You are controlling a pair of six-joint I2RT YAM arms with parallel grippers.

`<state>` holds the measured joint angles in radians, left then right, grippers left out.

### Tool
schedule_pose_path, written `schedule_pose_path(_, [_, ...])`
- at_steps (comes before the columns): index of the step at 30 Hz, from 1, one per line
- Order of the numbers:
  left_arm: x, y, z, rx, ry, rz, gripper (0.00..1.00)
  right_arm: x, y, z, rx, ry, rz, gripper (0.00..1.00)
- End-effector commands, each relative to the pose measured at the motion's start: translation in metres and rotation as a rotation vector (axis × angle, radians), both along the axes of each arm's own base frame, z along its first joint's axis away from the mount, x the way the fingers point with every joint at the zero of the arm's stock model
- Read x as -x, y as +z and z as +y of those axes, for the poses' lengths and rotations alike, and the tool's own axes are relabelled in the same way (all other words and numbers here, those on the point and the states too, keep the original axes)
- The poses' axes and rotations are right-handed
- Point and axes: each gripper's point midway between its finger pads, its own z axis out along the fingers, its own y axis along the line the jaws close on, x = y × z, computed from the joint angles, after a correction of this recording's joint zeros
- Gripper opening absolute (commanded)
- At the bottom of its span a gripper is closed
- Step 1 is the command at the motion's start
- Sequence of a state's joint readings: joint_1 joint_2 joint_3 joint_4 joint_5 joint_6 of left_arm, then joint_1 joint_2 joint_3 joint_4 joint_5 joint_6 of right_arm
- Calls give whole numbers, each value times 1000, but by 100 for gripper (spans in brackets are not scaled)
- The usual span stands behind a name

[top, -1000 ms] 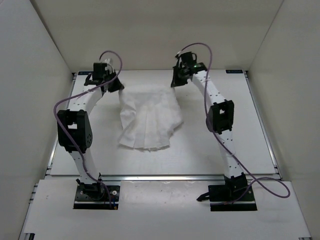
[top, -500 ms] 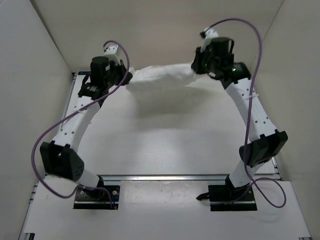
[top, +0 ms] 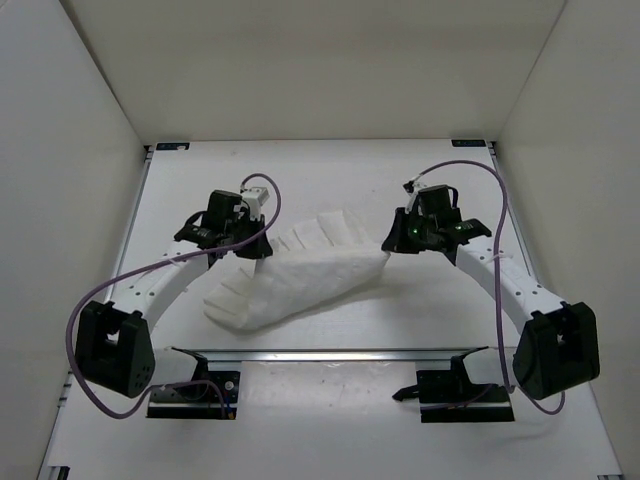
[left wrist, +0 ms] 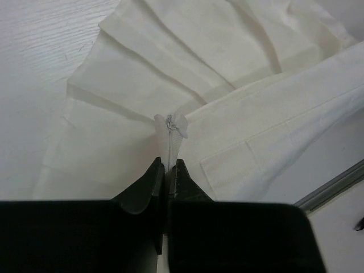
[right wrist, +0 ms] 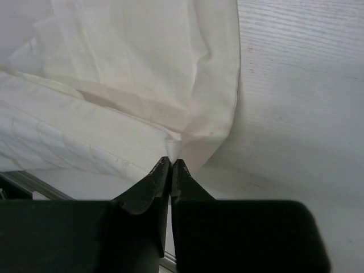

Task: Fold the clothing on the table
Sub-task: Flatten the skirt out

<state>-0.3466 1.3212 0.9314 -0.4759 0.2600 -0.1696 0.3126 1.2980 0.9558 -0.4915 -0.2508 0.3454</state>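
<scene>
The clothing is a white pleated garment, hanging as a band between both grippers over the near half of the table. Its pleated, scalloped part trails onto the tabletop behind and to the left. My left gripper is shut on the clothing at a corner with a short zipper end, the fabric pinched at the fingertips. My right gripper is shut on the opposite corner of the clothing, with cloth caught between its tips.
An aluminium rail runs along the table's near edge, just below the hanging cloth, with both arm bases on its near side. White walls close in the left, right and far sides. The rail shows at the right of the left wrist view.
Both grippers, still shut on the clothing, have swung from the far edge of the table toward the near edge, carrying the held edge over the rest of the garment.
</scene>
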Motion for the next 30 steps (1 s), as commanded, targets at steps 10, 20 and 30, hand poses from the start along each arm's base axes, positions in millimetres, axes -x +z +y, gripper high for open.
schedule_pose_path(10, [-173, 144, 9, -37, 126, -377, 0, -162, 106, -45, 226, -120, -285, 0])
schedule_pose_path(20, [-203, 241, 1, -71, 69, -621, 0, -198, 254, -71, 199, -205, -634, 0])
schedule_pose_path(30, [-77, 40, 26, -167, 37, -298, 0, -77, 35, -61, 281, -161, -254, 0])
